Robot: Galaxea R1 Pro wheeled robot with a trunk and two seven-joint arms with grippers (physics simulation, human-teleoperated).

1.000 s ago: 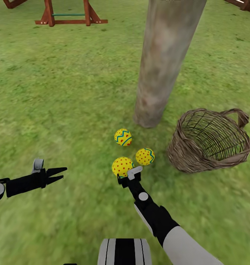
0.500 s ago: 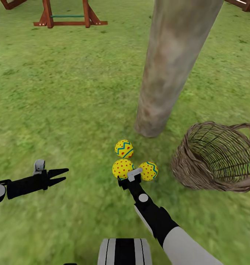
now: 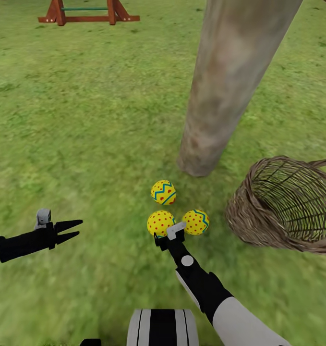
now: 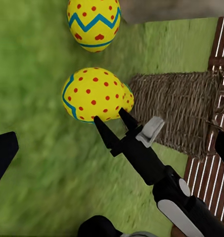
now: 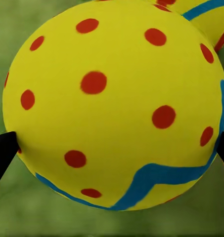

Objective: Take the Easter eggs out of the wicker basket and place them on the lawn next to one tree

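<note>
My right gripper (image 3: 163,231) holds the third egg (image 3: 160,222), jaws spread around it, beside two others at the tree (image 3: 225,96); the wicker basket (image 3: 287,204) lies emptied. Left gripper (image 3: 69,229) idles, jaws apart.

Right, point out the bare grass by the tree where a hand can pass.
Bare lawn runs wide from the tree toward the left pincer. It is crowded between the three eggs, the right pincer and the basket.

We found no text, label, brand, number or sign that could be read in any view; the Easter eggs (image 3: 163,191) bore only painted red dots, red hearts and blue-green bands, not writing.
</note>
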